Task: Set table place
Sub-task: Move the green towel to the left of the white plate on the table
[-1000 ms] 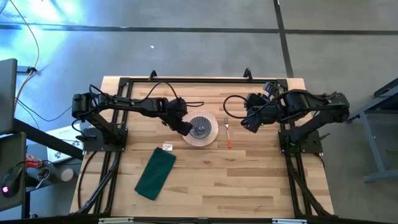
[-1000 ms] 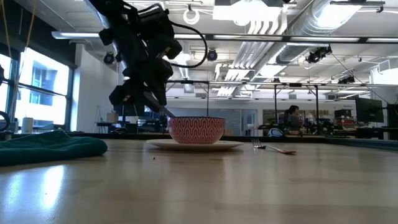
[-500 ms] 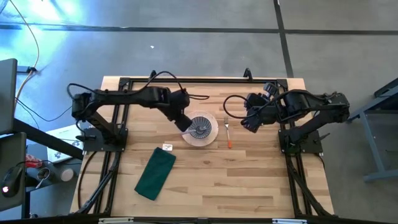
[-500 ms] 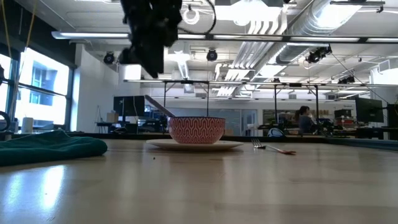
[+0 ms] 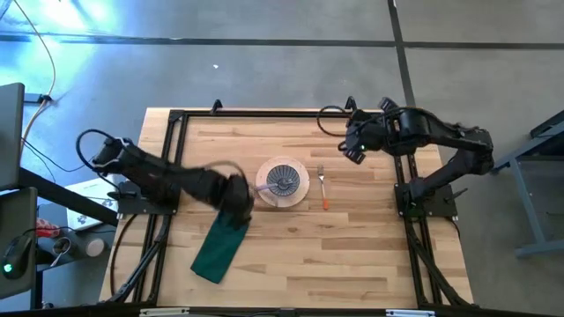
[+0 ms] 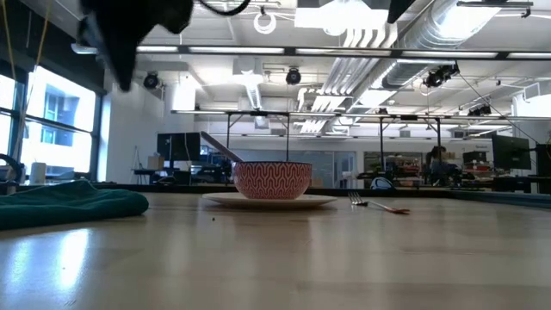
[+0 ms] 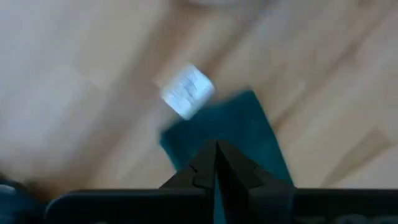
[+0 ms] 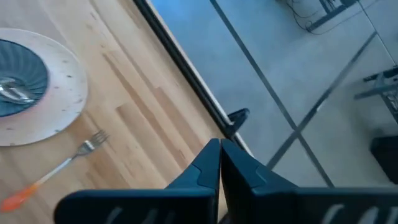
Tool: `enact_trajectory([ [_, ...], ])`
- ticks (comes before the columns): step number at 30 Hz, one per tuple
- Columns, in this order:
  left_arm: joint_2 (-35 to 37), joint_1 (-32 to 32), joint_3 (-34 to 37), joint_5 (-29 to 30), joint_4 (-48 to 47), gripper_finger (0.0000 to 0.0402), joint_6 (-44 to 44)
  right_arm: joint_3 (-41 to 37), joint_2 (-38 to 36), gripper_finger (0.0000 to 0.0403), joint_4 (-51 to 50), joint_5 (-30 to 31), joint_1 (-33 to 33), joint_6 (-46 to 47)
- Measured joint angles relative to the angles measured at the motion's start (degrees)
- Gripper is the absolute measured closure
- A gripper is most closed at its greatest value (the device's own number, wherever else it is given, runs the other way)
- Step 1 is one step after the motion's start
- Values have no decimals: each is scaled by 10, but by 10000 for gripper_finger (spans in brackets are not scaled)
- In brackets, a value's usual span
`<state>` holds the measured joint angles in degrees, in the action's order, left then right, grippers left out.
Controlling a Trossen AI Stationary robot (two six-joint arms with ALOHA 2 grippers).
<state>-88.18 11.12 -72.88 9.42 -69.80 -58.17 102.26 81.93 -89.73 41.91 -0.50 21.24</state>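
Since half a second ago, your left gripper (image 5: 236, 198) has swung away from the bowl (image 5: 283, 179) and now sits over the upper end of the green napkin (image 5: 219, 246); your right gripper (image 5: 355, 146) has pulled back toward the table's (image 5: 352, 255) far edge.

From above, the bowl rests on the plate (image 5: 298, 166) with the spoon (image 5: 267, 190) leaning in it, handle toward the left arm. The fork (image 5: 323, 191) lies just right of the plate.

At table height, the bowl (image 6: 272, 180) stands on the plate (image 6: 270, 201), the spoon handle (image 6: 220, 147) slanting out, the fork (image 6: 379, 205) to the right, the napkin (image 6: 73, 205) far left.

Your left wrist camera shows its fingers (image 7: 198, 169) closed on nothing above the napkin (image 7: 239, 130), the white tag (image 7: 187, 91) beside it.

Your right wrist camera shows clenched, empty fingers (image 8: 202, 168), with the plate (image 8: 65, 93) and fork (image 8: 56, 168) beyond.
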Motion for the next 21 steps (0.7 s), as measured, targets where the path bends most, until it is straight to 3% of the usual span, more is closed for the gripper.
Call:
enact_trajectory([
  [8,-1,89,176,-112,238,401,-98,0,0,402,11,-2,-25,-21],
  [21,-1,94,308,-103,341,401,-133,0,0,403,11,-3,-25,-17],
])
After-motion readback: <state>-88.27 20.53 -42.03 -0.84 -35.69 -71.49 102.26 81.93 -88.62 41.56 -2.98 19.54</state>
